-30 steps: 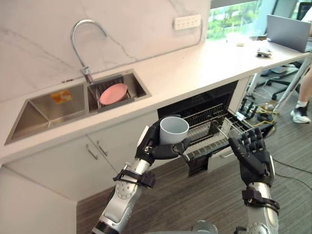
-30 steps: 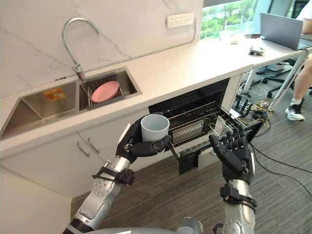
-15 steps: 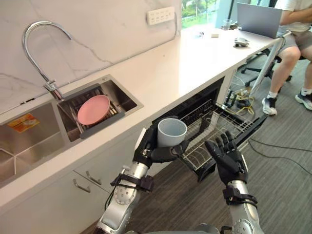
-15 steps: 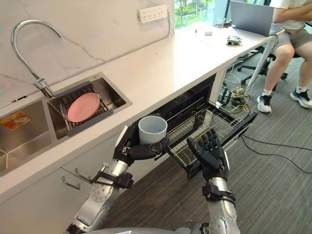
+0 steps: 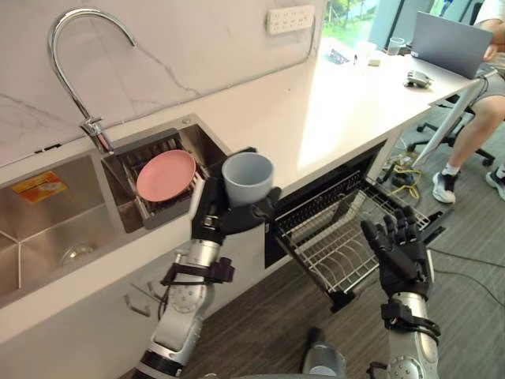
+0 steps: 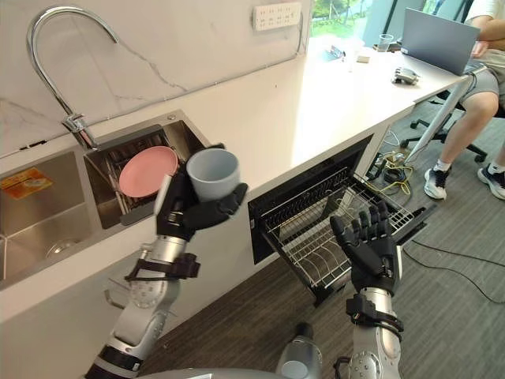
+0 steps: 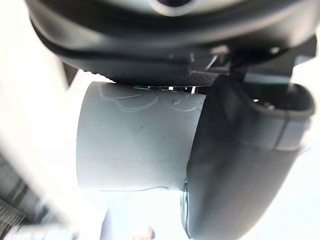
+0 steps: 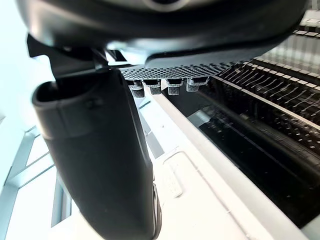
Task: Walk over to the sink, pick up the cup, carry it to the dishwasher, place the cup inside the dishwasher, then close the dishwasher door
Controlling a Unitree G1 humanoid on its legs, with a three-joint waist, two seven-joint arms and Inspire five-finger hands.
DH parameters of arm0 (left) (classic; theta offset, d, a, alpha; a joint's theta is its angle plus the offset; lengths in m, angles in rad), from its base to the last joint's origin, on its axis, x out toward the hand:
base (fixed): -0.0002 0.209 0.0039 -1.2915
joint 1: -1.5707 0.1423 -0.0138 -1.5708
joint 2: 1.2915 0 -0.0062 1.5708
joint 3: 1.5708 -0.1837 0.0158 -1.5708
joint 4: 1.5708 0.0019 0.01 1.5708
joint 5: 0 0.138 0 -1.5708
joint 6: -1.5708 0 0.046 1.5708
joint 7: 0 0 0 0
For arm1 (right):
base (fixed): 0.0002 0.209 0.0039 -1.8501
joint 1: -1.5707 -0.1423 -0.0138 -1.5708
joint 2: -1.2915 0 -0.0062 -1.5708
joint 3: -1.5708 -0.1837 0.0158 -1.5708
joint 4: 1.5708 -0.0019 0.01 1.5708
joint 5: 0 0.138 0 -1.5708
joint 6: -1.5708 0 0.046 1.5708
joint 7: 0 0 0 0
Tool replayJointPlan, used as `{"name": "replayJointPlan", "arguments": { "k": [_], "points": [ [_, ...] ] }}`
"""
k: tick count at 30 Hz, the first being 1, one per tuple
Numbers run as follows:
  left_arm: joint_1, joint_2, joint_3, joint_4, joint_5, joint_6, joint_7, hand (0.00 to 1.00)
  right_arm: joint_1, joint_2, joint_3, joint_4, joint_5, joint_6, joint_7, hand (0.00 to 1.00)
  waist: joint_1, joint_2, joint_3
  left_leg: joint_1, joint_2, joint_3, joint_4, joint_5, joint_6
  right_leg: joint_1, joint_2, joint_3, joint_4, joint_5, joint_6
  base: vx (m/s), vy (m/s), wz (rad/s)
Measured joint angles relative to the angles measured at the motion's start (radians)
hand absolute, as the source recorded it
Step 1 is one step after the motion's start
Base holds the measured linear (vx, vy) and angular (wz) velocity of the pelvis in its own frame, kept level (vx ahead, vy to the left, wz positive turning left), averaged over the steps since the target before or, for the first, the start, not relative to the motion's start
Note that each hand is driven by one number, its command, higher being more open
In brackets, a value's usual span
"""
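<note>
My left hand (image 5: pixel 215 217) is shut round a pale grey-blue cup (image 5: pixel 247 178), holding it upright in front of the counter edge, between the sink (image 5: pixel 47 229) and the open dishwasher (image 5: pixel 331 229). In the left wrist view the cup (image 7: pixel 135 145) lies against the palm with the thumb (image 7: pixel 235 165) across its side. The dishwasher's wire rack (image 5: pixel 347 237) is pulled out over the lowered door. My right hand (image 5: pixel 401 251) is open, fingers spread upward, just right of the rack's front corner, touching nothing.
A pink plate (image 5: pixel 166 174) lies in a drainer basket in the sink's right basin under the tall curved tap (image 5: pixel 79 47). The long white counter (image 5: pixel 331 103) runs to the back right, where a laptop (image 5: pixel 454 43) stands and a seated person's legs (image 5: pixel 481 118) show.
The camera has swung back toward the sink. My left hand has raised the cup to counter height, nearer the sink. My right hand has kept its open pose by the rack.
</note>
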Motion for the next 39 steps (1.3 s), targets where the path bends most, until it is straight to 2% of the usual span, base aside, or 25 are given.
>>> {"name": "replayJointPlan", "arguments": {
  "k": [1,3,5,8,9,10,11,12,14,15,16,17,18,19,20,22,23,29,33,36,39],
  "points": [
    [-0.01,-0.004,-0.003,-0.002,0.0,-0.01,0.0,0.0,-0.006,0.0,-0.004,-0.01,0.0,-0.001,-0.001,1.0,0.004,0.003,-0.002,-0.007,0.012,-0.002,0.012,-0.005,-0.007,0.0,0.005,-0.005,0.004,-0.016,-0.002,0.22,-0.136,0.21],
    [-0.059,-0.008,-0.045,-0.004,0.004,-0.017,0.0,0.0,-0.021,0.004,-0.009,-0.038,-0.001,-0.002,0.002,1.0,0.011,0.005,-0.002,-0.024,0.058,-0.013,0.083,-0.052,-0.029,-0.001,0.027,-0.017,0.063,-0.087,-0.007,0.12,-0.113,0.05],
    [-0.068,-0.009,-0.094,-0.004,0.005,-0.018,-0.004,0.0,-0.022,0.01,-0.011,-0.064,0.001,-0.002,0.012,1.0,0.002,0.006,-0.003,-0.023,0.089,-0.021,0.149,-0.097,-0.04,0.0,0.03,-0.017,0.142,-0.152,-0.006,0.1,-0.087,0.06],
    [-0.068,-0.008,-0.133,0.001,0.025,-0.017,-0.006,0.0,-0.028,0.009,-0.013,-0.071,0.004,0.009,0.049,1.0,-0.009,0.017,-0.016,-0.02,0.119,0.006,0.199,-0.115,-0.036,-0.001,0.037,-0.016,0.19,-0.223,-0.012,0.09,-0.067,0.03],
    [-0.068,-0.011,-0.137,0.004,0.025,-0.017,-0.002,0.0,-0.028,0.008,-0.013,-0.07,0.004,0.019,0.054,1.0,-0.007,0.025,-0.02,-0.022,0.125,0.003,0.207,-0.11,-0.029,0.004,0.047,-0.015,0.179,-0.226,-0.011,0.09,-0.091,-0.02],
    [-0.066,-0.019,-0.137,0.019,0.025,-0.013,0.001,0.0,-0.024,0.01,-0.009,-0.07,0.003,0.042,0.059,1.0,-0.008,0.041,-0.017,-0.033,0.141,-0.033,0.245,-0.083,-0.015,0.041,0.079,-0.009,0.131,-0.219,-0.019,0.08,-0.131,0.14],
    [-0.055,-0.021,-0.137,0.03,0.025,-0.006,0.0,0.0,-0.013,0.015,0.003,-0.069,0.003,0.056,0.065,1.0,-0.012,0.042,-0.014,-0.068,0.155,-0.066,0.332,-0.041,0.003,0.093,0.101,0.008,0.069,-0.21,-0.024,0.08,-0.132,0.24],
    [-0.039,-0.02,-0.137,0.031,0.025,-0.006,-0.001,0.0,-0.004,0.015,0.012,-0.069,0.004,0.058,0.067,1.0,-0.01,0.032,-0.008,-0.084,0.146,-0.087,0.363,-0.05,-0.005,0.13,0.108,0.025,0.031,-0.203,-0.022,0.07,-0.101,0.21],
    [0.014,-0.03,-0.147,0.019,0.025,-0.014,-0.008,0.0,-0.005,0.012,0.022,-0.068,0.004,0.041,0.088,1.0,0.006,0.037,-0.013,-0.153,0.072,-0.115,0.322,-0.062,-0.012,0.176,0.102,0.086,-0.033,-0.193,-0.024,0.06,-0.033,-0.01],
    [0.023,-0.031,-0.147,0.011,0.025,-0.016,-0.015,0.0,-0.007,0.007,0.032,-0.066,0.004,0.034,0.091,1.0,0.014,0.042,-0.015,-0.168,0.059,-0.11,0.29,-0.051,-0.007,0.172,0.099,0.094,-0.033,-0.191,-0.017,0.05,0.019,-0.35],
    [0.033,-0.037,-0.146,0.005,0.025,-0.023,-0.023,0.0,-0.009,-0.005,0.051,-0.066,0.003,0.025,0.093,1.0,0.036,0.059,-0.018,-0.179,0.051,-0.102,0.216,0.017,0.007,0.163,0.108,0.117,-0.036,-0.188,-0.01,0.13,0.1,-0.76],
    [0.04,-0.04,-0.146,0.006,0.024,-0.028,-0.025,0.0,-0.013,-0.022,0.083,-0.059,0.0,0.02,0.093,1.0,0.048,0.088,-0.023,-0.166,0.064,-0.062,0.163,0.098,0.024,0.162,0.135,0.149,-0.05,-0.177,0.008,0.17,0.11,-0.78],
    [0.041,-0.032,-0.146,0.009,0.024,-0.028,-0.025,0.0,-0.013,-0.019,0.101,-0.056,0.0,0.02,0.091,1.0,0.044,0.091,-0.032,-0.144,0.051,-0.048,0.122,0.096,0.02,0.163,0.135,0.161,-0.065,-0.165,0.018,0.22,0.114,-0.72],
    [0.039,-0.021,-0.144,0.01,0.024,-0.034,-0.023,0.0,-0.021,-0.015,0.116,-0.058,0.0,0.02,0.092,1.0,0.038,0.082,-0.032,-0.106,0.023,-0.015,0.032,0.111,0.027,0.157,0.122,0.182,-0.099,-0.139,0.039,0.19,0.068,-0.36],
    [0.035,-0.017,-0.145,0.01,0.024,-0.035,-0.02,0.0,-0.025,-0.01,0.114,-0.06,0.002,0.02,0.091,1.0,0.024,0.073,-0.033,-0.081,-0.012,0.004,-0.057,0.15,0.035,0.156,0.105,0.187,-0.134,-0.114,0.049,0.17,0.072,-0.26],
    [0.023,-0.017,-0.148,0.015,0.023,-0.034,-0.017,0.0,-0.029,-0.007,0.096,-0.06,0.004,0.02,0.091,1.0,0.013,0.072,-0.033,-0.057,-0.039,0.017,-0.136,0.183,0.04,0.16,0.095,0.187,-0.165,-0.097,0.059,0.13,0.05,-0.03],
    [0.017,-0.017,-0.149,0.016,0.021,-0.033,-0.014,0.0,-0.029,-0.007,0.08,-0.058,0.005,0.02,0.089,1.0,-0.005,0.072,-0.033,-0.027,-0.046,0.02,-0.18,0.196,0.038,0.181,0.096,0.179,-0.183,-0.094,0.062,0.11,0.021,0.0],
    [-0.059,-0.029,-0.173,0.016,0.019,-0.033,0.009,0.0,-0.028,-0.004,0.048,-0.06,0.029,0.015,0.1,1.0,-0.029,0.067,-0.03,0.023,-0.052,0.032,-0.225,0.2,0.033,0.218,0.105,0.171,-0.21,-0.091,0.067,0.05,-0.007,-0.05],
    [-0.059,-0.039,-0.166,0.016,0.018,-0.033,0.059,0.0,-0.027,0.007,0.05,-0.066,0.057,0.03,0.145,1.0,-0.033,0.058,-0.024,0.026,-0.052,0.046,-0.226,0.199,0.033,0.237,0.114,0.178,-0.266,-0.056,0.068,-0.03,0.009,-0.11],
    [-0.067,-0.052,-0.145,0.042,0.003,-0.035,0.076,0.0,-0.026,0.008,0.049,-0.084,0.112,0.072,0.196,1.0,-0.032,0.05,-0.023,0.026,-0.052,0.054,-0.226,0.197,0.036,0.258,0.12,0.179,-0.323,-0.021,0.068,-0.07,-0.001,-0.07],
    [-0.119,-0.068,-0.146,0.148,0.005,-0.036,0.077,0.0,-0.025,0.005,0.05,-0.113,0.152,0.135,0.265,1.0,-0.034,0.04,-0.025,0.027,-0.052,0.056,-0.233,0.202,0.039,0.269,0.123,0.171,-0.345,-0.008,0.067,-0.05,-0.015,0.03]
  ]
}}
